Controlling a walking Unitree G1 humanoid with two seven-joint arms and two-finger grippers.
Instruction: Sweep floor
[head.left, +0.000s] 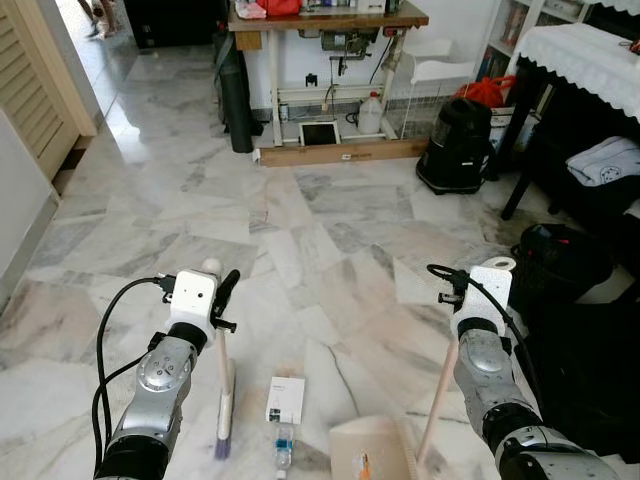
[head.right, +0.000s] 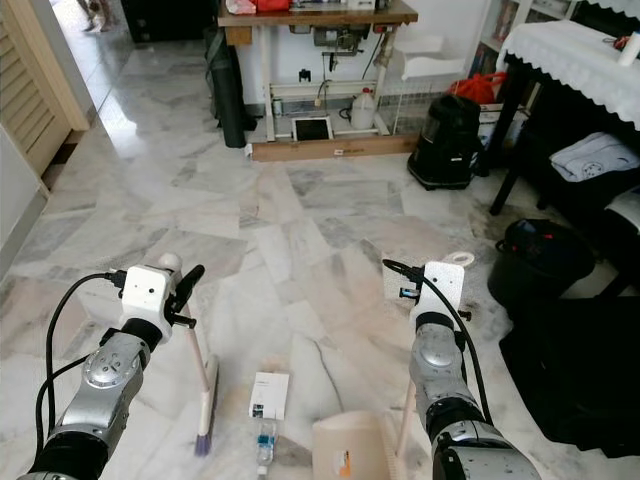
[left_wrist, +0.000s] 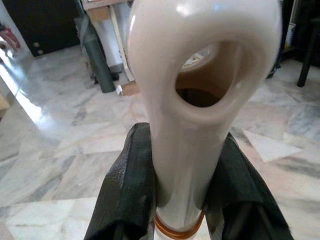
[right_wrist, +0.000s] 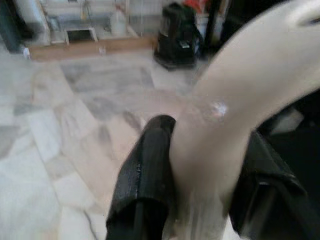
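Litter, a white card (head.left: 285, 399) and a small bottle (head.left: 284, 448), lies on the marble floor (head.left: 300, 230) between the broom (head.left: 225, 400) on its left, clenched by the left tool (head.left: 222, 292), and the dustpan (head.left: 375, 450) on its right, whose handle the right tool (right_wrist: 200, 165) grasps.

Dustpan (head.left: 372, 452) cut off by bottom edge at 6 o'clock. Small bottle (head.left: 284, 449) partly cropped there. Card (head.left: 286, 399) print too small to read.
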